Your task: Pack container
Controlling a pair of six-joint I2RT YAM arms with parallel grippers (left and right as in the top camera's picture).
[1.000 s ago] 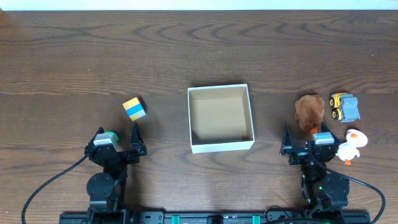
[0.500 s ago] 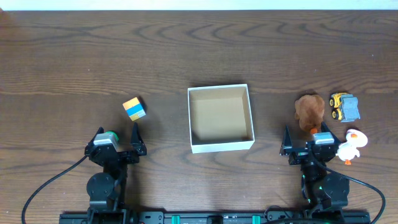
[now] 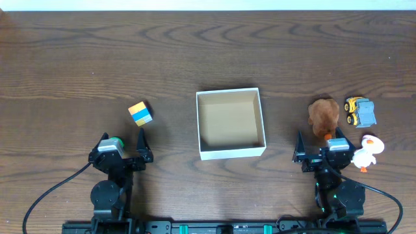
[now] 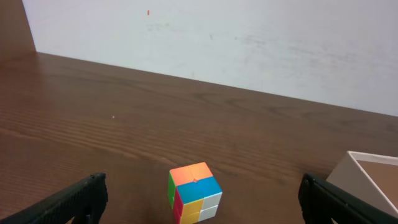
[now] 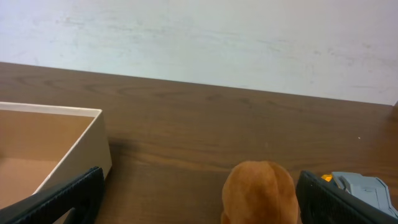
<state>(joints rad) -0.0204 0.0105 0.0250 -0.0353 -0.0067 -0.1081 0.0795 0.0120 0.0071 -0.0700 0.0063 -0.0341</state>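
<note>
Nothing has shifted in the last second. On the desk (image 3: pixel 208 52), the box (image 3: pixel 232 153) sits dead centre, empty. The left fingers (image 3: pixel 123 136) stay spread wide just short of the cube (image 3: pixel 140 113), the right fingers (image 3: pixel 318 135) equally wide and empty at the plush (image 3: pixel 323 115). The truck (image 3: pixel 359 111) and duck (image 3: pixel 367 152) wait on the right. Packing hasn't started.

The container (image 3: pixel 232 154) sits mid-table (image 3: pixel 78 65), with the cube (image 3: pixel 140 113) well apart to its left, just ahead of the left gripper (image 3: pixel 122 140). To its right lies the plush toy (image 3: pixel 324 114), just ahead of the right gripper (image 3: pixel 319 139) and perhaps touching it. The toy truck (image 3: pixel 360 112) is just right of the plush, and the toy duck (image 3: pixel 367 153) lies nearer the front edge, at that gripper's right.
</note>
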